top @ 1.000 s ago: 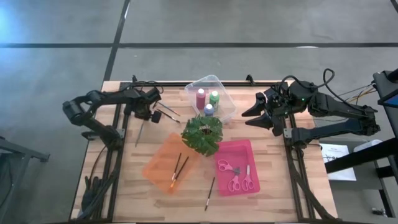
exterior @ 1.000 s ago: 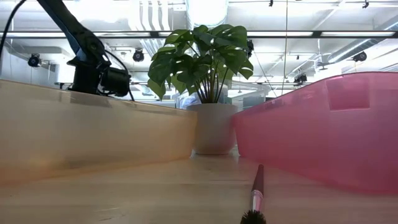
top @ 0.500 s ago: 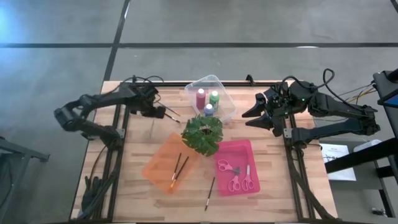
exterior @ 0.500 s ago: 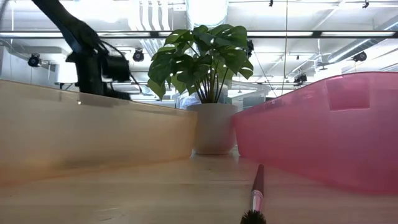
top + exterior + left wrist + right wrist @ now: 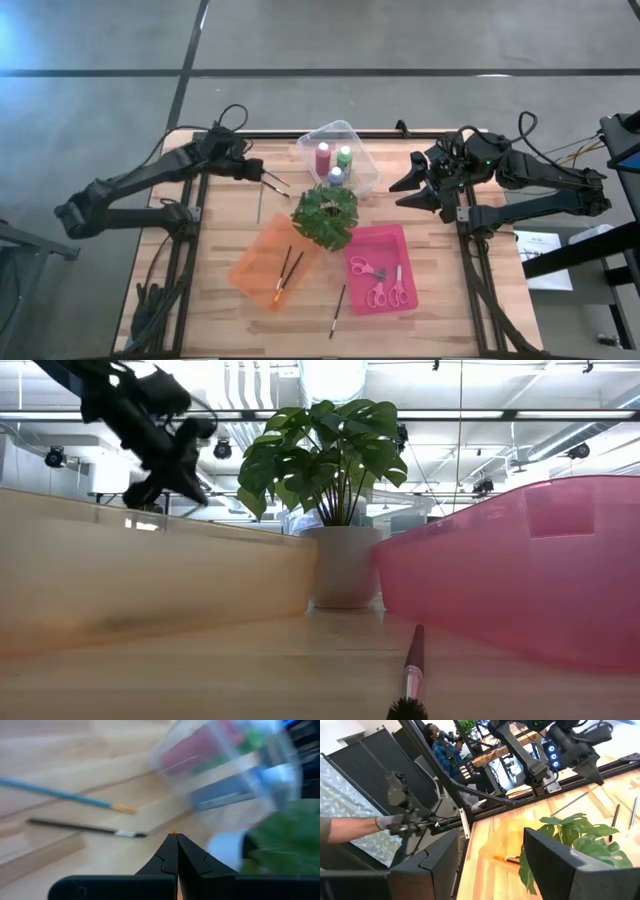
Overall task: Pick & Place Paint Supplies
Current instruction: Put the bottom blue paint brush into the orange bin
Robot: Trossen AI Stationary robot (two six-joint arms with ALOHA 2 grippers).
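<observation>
My left gripper (image 5: 250, 175) hovers over the table's far left and is shut on a thin dark paintbrush (image 5: 258, 205); it also shows in the low view (image 5: 148, 492). Two more brushes (image 5: 273, 181) lie on the wood beside it. A clear container (image 5: 362, 170) holds a maroon-pink (image 5: 322, 157), a green (image 5: 344, 156) and a blue-purple (image 5: 335, 176) bottle. Two brushes (image 5: 288, 268) lie in the orange tray (image 5: 255, 270). Pink-handled scissors (image 5: 378, 282) lie in the pink tray (image 5: 392, 240). One brush (image 5: 338, 310) lies near the front edge. My right gripper (image 5: 400, 188) waits open at the right. My left gripper pinches the paintbrush between its two shut fingers; in the wrist view only an orange speck of the brush (image 5: 174, 832) shows at the fingertips. The fingers slant down from the table's left. The brush hangs below them; whether its lower end touches the table, I cannot tell.
A green leafy plant (image 5: 325, 213) in a white pot stands mid-table between the container and the trays. The right wrist view shows a person's gloved hand and sleeve (image 5: 365, 826) beyond the table's left side, and another person (image 5: 439, 745) farther off.
My left arm has stretched out, and its gripper has gone up and toward the table's right, toward the clear container, and has tipped. The held paintbrush has gone with it.
</observation>
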